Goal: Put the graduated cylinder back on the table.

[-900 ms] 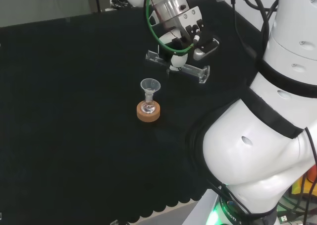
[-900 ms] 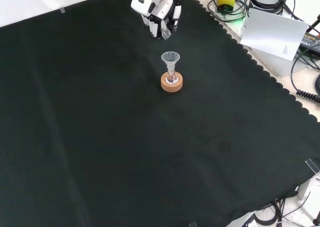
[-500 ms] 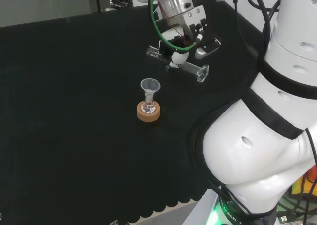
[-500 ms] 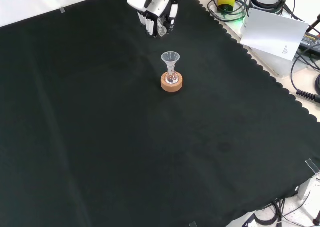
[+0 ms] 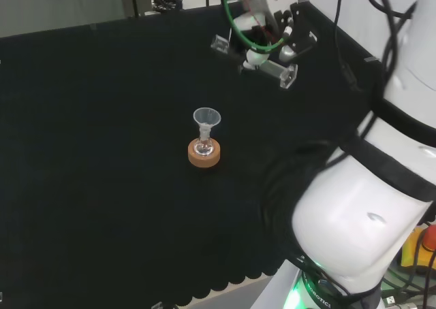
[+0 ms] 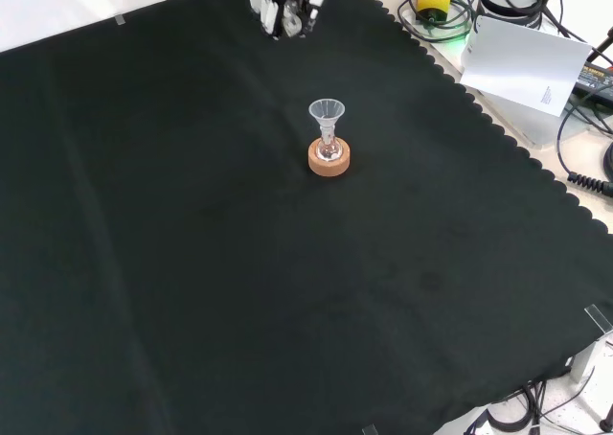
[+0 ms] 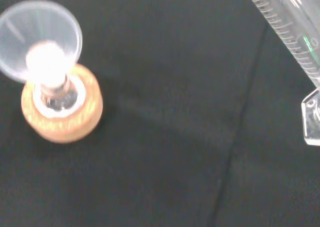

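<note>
Clear graduated cylinder [image 5: 255, 59] (in robot hand [image 5: 272, 33]) now higher than before

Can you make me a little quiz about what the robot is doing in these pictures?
1. True or false: the cylinder stands upright on the cloth.
2. What sits in the flask on the cork ring? A a funnel, B a spoon, C a lid.
3. What is the hand holding?

Key
1. False: the hand holds it tilted, nearly sideways, above the cloth.
2. A, the funnel.
3. The cylinder, with its fingers curled round it.
</note>
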Motion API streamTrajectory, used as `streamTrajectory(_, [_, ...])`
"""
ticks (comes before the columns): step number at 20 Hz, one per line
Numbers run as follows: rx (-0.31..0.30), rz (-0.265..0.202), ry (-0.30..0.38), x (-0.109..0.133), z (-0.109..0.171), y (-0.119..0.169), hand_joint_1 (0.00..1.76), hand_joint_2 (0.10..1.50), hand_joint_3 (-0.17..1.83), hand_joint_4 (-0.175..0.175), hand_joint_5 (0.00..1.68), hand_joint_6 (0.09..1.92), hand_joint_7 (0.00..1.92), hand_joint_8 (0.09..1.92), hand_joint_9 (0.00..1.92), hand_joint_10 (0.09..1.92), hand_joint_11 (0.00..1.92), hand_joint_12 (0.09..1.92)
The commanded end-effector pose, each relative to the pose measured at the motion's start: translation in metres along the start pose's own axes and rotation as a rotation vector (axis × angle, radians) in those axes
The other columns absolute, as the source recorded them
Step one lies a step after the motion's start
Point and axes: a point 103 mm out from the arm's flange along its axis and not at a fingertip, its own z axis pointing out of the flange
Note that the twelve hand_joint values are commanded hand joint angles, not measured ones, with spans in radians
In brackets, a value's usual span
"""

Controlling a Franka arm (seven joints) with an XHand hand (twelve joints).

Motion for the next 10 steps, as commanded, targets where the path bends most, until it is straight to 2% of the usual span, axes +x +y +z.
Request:
streamTrajectory(1, [-0.125, -0.171, 0.287, 0.014, 0.049, 0.065, 1.26, 1.11, 0.00, -0.175, 0.98, 1.00, 1.01, 0.99, 1.39, 0.09, 1.17, 0.81])
streamTrajectory(7, [-0.144, -0.182, 0.315, 0.012, 0.052, 0.076, 1.26, 1.11, 0.00, -0.175, 0.98, 1.00, 1.01, 0.99, 1.39, 0.09, 1.17, 0.81])
streamTrajectory(10, [-0.174, -0.179, 0.341, 0.010, 0.055, 0.079, 1.26, 1.11, 0.00, -0.175, 0.98, 1.00, 1.01, 0.99, 1.39, 0.09, 1.17, 0.81])
